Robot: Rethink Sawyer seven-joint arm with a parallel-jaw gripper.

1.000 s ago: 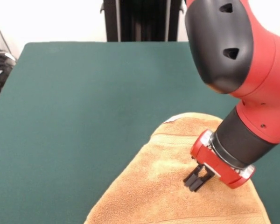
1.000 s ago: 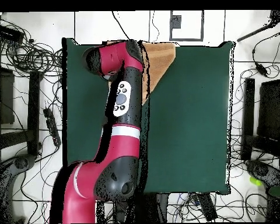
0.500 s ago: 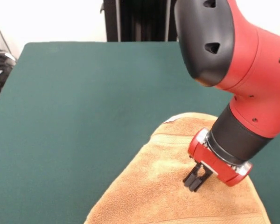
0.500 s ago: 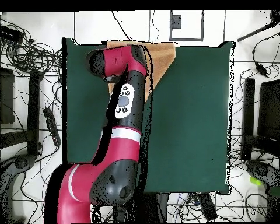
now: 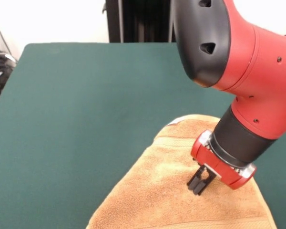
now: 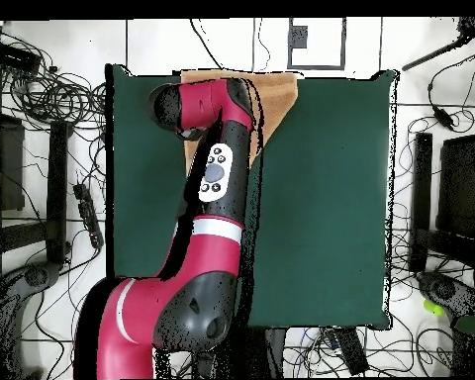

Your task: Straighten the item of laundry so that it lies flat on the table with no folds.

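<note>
Partly cut off below, towel (image 5: 181, 191) under pincer (image 5: 198, 183).

The towel (image 5: 181, 191) beneath the gripper (image 5: 199, 183) is orange-tan terry cloth, nubbly and matt, with a flatter woven band running across it just beyond the gripper. The counter (image 5: 86, 105) spreading out around it wears a plain dark green cloth, matt and smooth. The gripper itself looks like matt black plastic. Directly above it, the arm (image 5: 238, 71) has smooth red and black shells with a soft sheen.
</note>
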